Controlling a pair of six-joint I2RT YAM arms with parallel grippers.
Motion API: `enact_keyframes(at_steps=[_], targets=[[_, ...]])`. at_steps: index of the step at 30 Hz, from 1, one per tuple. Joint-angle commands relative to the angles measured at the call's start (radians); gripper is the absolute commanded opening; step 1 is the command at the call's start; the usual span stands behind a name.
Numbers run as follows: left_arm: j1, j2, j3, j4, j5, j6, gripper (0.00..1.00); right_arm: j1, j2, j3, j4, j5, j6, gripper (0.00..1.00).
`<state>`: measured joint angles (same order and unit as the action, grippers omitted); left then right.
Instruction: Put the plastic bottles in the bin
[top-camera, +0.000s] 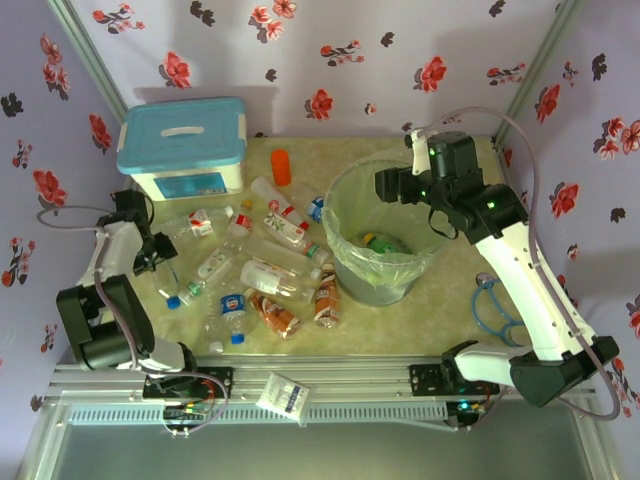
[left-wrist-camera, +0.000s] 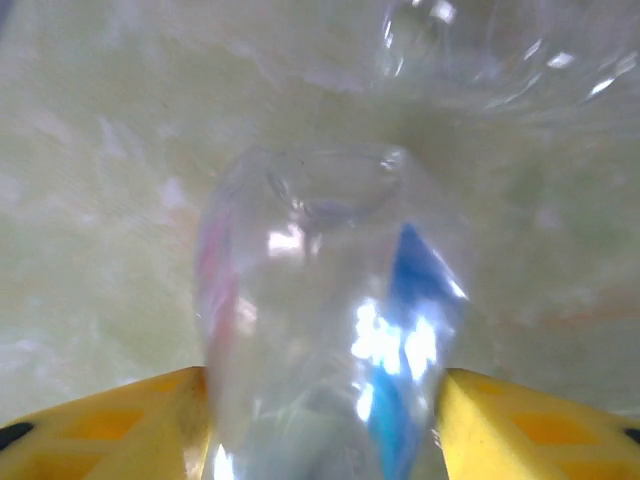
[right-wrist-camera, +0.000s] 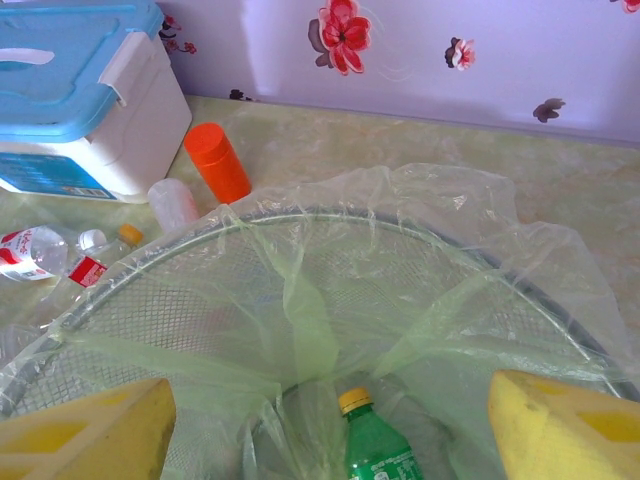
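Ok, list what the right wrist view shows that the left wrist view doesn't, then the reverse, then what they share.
Right wrist view: the bin with its pale green liner, a green bottle inside it, the orange cylinder, the white box with a blue lid, the flowered wall, and the right gripper open above the bin.
Left wrist view: a close-up clear bottle with a red and blue label, the left gripper part open at its sides.
Shared: the pale green table, and yellow fingers at the bottom corners.
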<state>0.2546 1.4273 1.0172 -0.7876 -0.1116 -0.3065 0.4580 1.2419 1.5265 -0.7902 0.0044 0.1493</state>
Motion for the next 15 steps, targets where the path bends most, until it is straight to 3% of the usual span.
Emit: enact_keyframes(at_steps=[1,6,13,15], targets=[[0.005,-0.082,0.066,-0.064,0.000,0.009,0.57,-0.007,-0.009,0.029,-0.009,-0.004,-0.004,0.82],[0.004,-0.138,0.097,-0.109,0.000,0.027,0.56,-0.006,-0.012,0.040,-0.019,-0.004,-0.005,0.82],[0.026,-0.144,-0.033,-0.045,-0.031,-0.048,0.99,-0.007,-0.005,0.024,-0.008,-0.005,-0.012,0.82],[0.041,-0.166,-0.095,0.015,-0.030,-0.086,1.00,-0.007,0.002,0.030,-0.016,-0.001,-0.024,0.82]])
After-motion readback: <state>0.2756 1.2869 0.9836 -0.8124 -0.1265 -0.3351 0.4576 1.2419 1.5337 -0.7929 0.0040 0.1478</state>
